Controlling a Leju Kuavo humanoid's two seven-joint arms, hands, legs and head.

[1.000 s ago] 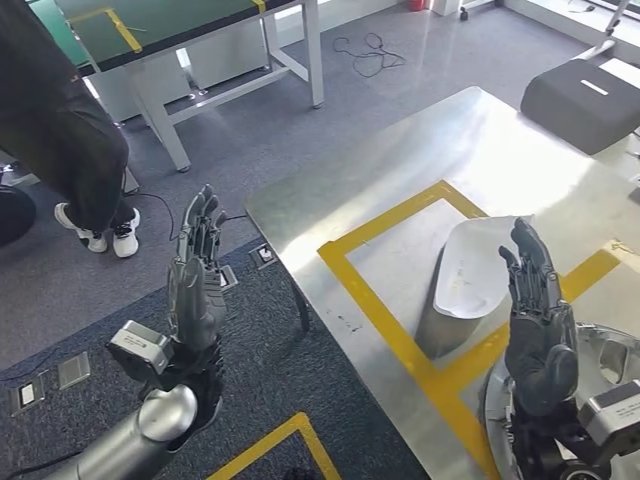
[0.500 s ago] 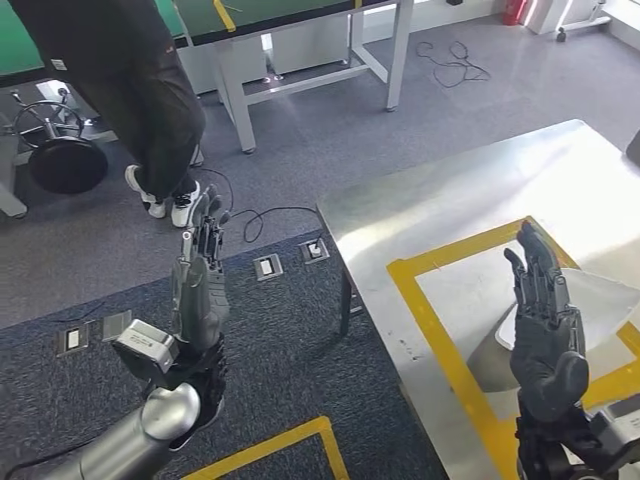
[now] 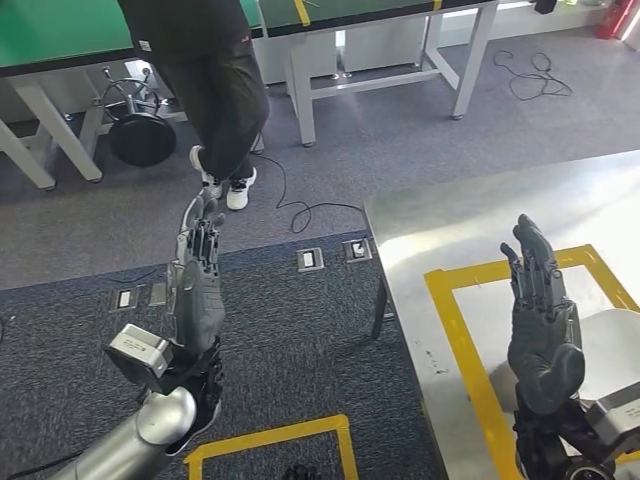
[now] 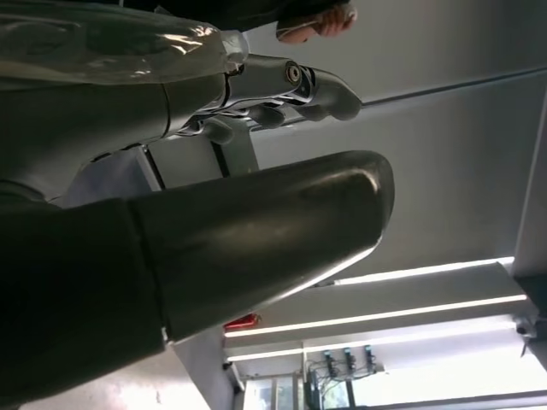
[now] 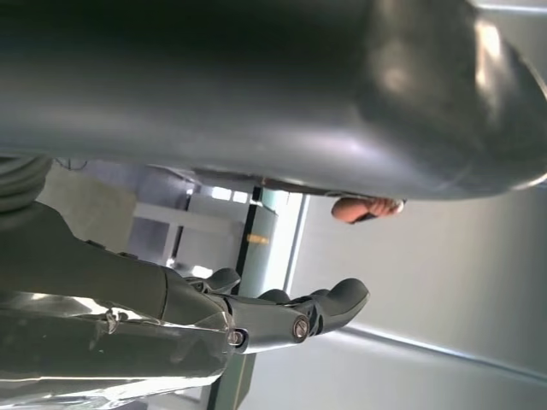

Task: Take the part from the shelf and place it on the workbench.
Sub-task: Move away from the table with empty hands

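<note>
Two hands are raised with palms facing each other, and neither holds anything. The left hand (image 3: 198, 290) stands upright over the dark carpet, well to the left of the steel workbench (image 3: 483, 215), its fingers straight, close together and pointing up. The right hand (image 3: 542, 325) is up over the workbench, above the yellow tape outline (image 3: 453, 325) marked on the steel top, fingers likewise extended and slightly apart, empty. In the left wrist view the thumb (image 4: 271, 231) lies clear of the fingers (image 4: 303, 85), with nothing between them; the right wrist view gives the same open gap between thumb (image 5: 322, 94) and fingers (image 5: 309, 312).

The white part (image 3: 604, 345) lies flat on the workbench, inside the yellow tape outline, just beyond the right hand and partly hidden by it; whether the hand touches it I cannot tell.

Beyond the workbench's far left corner a person (image 3: 215, 70) in dark trousers and white shoes stands by a green-topped table (image 3: 68, 30), with a black stool (image 3: 140, 135) beside them and a black cable (image 3: 302, 210) trailing across the grey floor towards the workbench.
</note>
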